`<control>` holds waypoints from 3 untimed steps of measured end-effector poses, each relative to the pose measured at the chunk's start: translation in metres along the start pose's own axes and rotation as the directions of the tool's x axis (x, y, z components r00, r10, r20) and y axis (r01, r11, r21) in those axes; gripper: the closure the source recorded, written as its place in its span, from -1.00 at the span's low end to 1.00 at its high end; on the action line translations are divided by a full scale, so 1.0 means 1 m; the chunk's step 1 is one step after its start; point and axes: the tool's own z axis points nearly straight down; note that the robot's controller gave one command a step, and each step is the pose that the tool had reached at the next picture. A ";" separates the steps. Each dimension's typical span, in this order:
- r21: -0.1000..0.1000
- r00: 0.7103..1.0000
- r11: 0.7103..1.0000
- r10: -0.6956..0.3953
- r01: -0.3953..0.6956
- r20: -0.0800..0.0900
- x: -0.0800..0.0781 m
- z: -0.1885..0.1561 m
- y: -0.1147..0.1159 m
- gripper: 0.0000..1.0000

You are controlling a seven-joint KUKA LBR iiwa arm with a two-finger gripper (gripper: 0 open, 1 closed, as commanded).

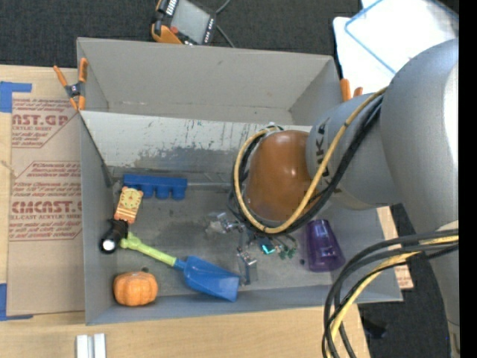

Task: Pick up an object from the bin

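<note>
Blue plastic scoop w/ lime-green handle lies flat by the lower wall of the grey metal bin, blade just beside the claw, so prob. the nearest pick. Claw sits low, fingers spread over bare floor, pinching nothing, apparently ready to close. Purple translucent bottle lies near, beside the arm; orange pumpkin toy is in the corner, well apart.

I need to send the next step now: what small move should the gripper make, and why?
Probably a short shift toward the view's lower edge, setting the gripper over the blue scoop. Its fingers look open over bare bin floor, and the scoop's blade lies right beside one finger, closer than the purple bottle.
</note>
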 end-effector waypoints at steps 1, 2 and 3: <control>0.002 0.979 0.979 -0.204 0.204 0.007 -0.070 -0.024 0.011 -1.00; 0.000 0.979 0.979 -0.203 0.203 0.003 -0.068 -0.023 0.011 -1.00; -0.003 0.994 0.994 0.111 -0.111 0.005 -0.070 0.000 0.037 -1.00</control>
